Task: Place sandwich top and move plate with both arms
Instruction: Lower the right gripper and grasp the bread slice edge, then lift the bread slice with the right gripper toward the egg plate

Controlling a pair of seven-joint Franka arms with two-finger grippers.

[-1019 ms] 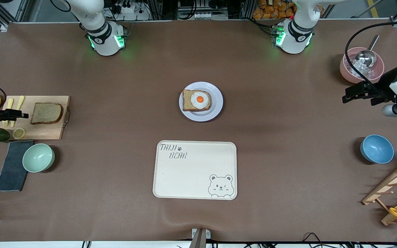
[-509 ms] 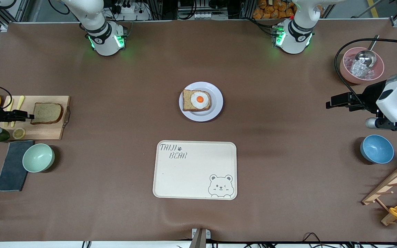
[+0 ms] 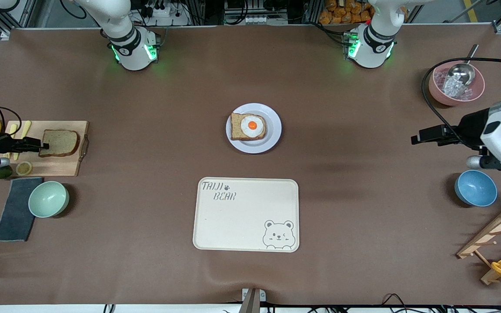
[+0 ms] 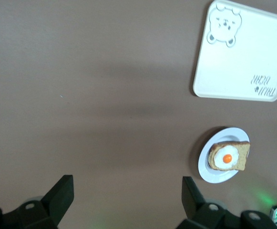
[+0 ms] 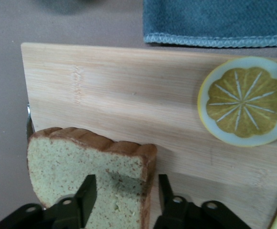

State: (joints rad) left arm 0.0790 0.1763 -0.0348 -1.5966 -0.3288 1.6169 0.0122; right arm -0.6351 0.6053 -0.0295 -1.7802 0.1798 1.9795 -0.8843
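Observation:
The sandwich top [image 3: 61, 143], a plain brown slice, lies on a wooden cutting board [image 3: 65, 166] at the right arm's end of the table. My right gripper [image 3: 43, 146] is open at the slice's straight edge. In the right wrist view [image 5: 126, 191] one finger is over the slice [image 5: 81, 167] and the other over the board [image 5: 119, 95] beside the crust. The plate [image 3: 273, 118] at the table's middle holds a slice with a fried egg [image 3: 248, 126]; the plate also shows in the left wrist view [image 4: 206, 164]. My left gripper [image 3: 413, 139] is open and empty over bare table [image 4: 126, 188].
A cream bear tray [image 3: 246, 215] lies nearer the camera than the plate. A lemon slice [image 5: 243, 101], green bowl [image 3: 48, 198] and blue cloth [image 3: 15, 208] are by the board. A pink bowl with a scoop [image 3: 456, 82], blue bowl [image 3: 475, 188] and wooden rack [image 3: 500, 230] stand at the left arm's end.
My right gripper has moved along the board up to the plain slice's edge. My left gripper has swung away from the pink bowl and toward the table's middle.

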